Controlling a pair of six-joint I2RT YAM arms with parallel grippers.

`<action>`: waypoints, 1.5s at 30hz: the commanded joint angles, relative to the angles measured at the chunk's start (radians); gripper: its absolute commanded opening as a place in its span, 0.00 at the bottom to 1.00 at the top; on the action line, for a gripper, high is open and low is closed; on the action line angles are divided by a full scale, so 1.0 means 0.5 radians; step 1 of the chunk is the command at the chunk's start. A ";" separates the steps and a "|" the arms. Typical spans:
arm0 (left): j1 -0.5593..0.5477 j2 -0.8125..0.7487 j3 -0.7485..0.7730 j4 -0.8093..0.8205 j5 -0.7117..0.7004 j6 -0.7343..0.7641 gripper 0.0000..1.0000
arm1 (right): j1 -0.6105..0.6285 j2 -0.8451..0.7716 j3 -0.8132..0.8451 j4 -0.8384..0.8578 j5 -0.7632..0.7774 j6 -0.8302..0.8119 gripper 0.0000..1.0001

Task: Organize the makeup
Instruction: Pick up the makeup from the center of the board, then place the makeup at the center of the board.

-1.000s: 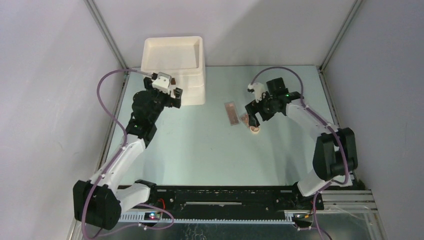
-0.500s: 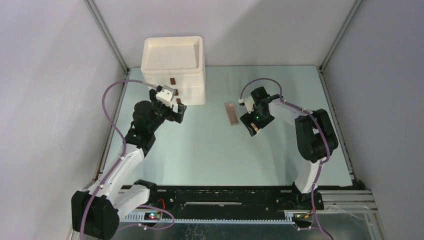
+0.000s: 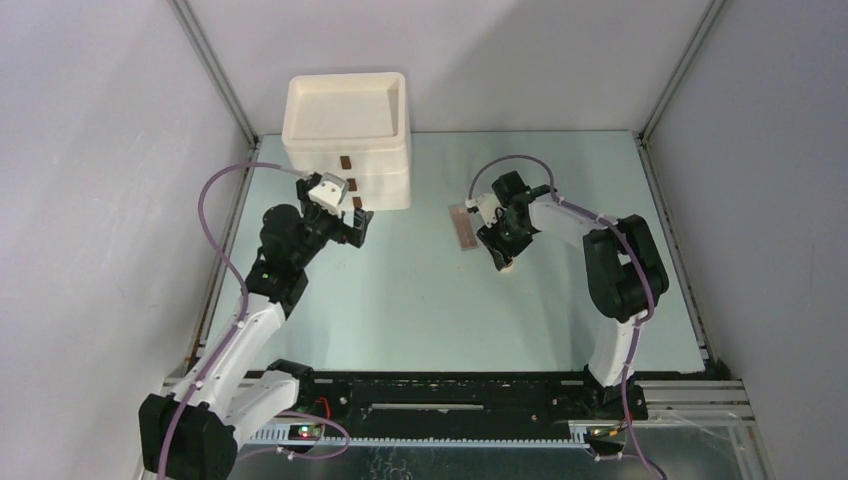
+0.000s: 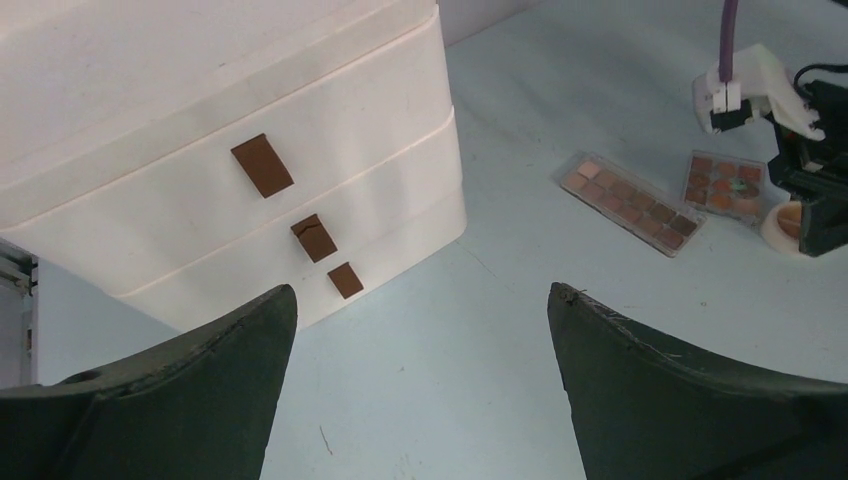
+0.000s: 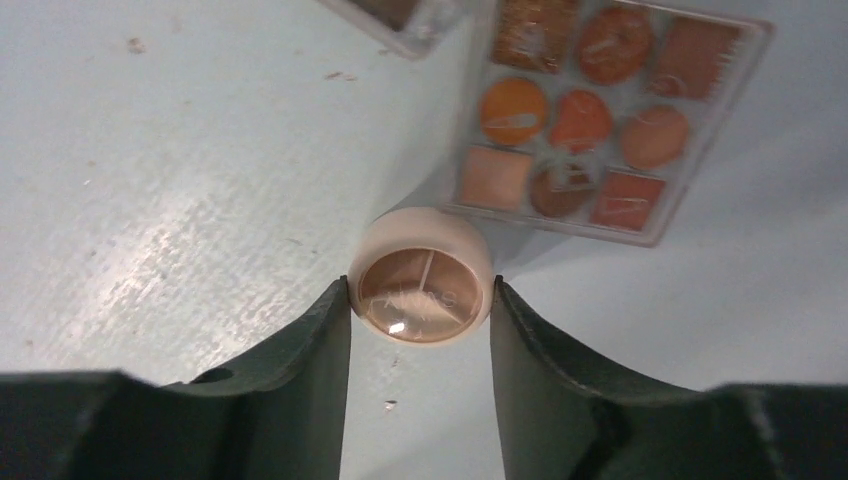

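Observation:
The round compact (image 5: 421, 290), cream-rimmed with a brown divided top, lies on the table between my right gripper's (image 5: 420, 287) fingertips, which touch both of its sides. Just beyond it lies a square palette (image 5: 600, 110) of orange and brown pans, and a corner of the long palette (image 5: 400, 15) shows at the top. From above, the right gripper (image 3: 503, 257) points down beside the long palette (image 3: 462, 226). My left gripper (image 4: 420, 290) hangs wide open over bare table, holding nothing, in front of the cream drawer box (image 4: 200, 120). The left wrist view also takes in the long palette (image 4: 630, 203), square palette (image 4: 725, 183) and compact (image 4: 783, 222).
The cream three-drawer box (image 3: 345, 120) stands at the back left with an open tray on top and brown tabs (image 4: 262, 165) on its drawer fronts. Metal frame posts (image 3: 215, 70) rise at the back corners. Grey walls close in the table.
My right arm swung in and came down over the round compact, and its jaws closed from wide open onto the compact's sides. The left gripper drew back a little from the drawer box, still open.

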 commanded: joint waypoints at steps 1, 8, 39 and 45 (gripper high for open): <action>0.007 -0.095 -0.037 0.040 0.046 0.062 1.00 | 0.119 -0.017 0.093 -0.083 -0.090 -0.032 0.46; 0.008 -0.210 -0.037 -0.042 0.073 0.108 1.00 | 0.445 -0.106 0.206 -0.101 -0.191 -0.113 0.39; 0.004 -0.389 -0.057 -0.581 0.641 0.388 1.00 | 0.737 0.044 0.464 -0.126 -0.265 -0.038 1.00; -0.029 -0.290 -0.043 -0.567 0.725 0.328 1.00 | 0.515 -0.288 0.320 -0.195 -0.516 -0.099 1.00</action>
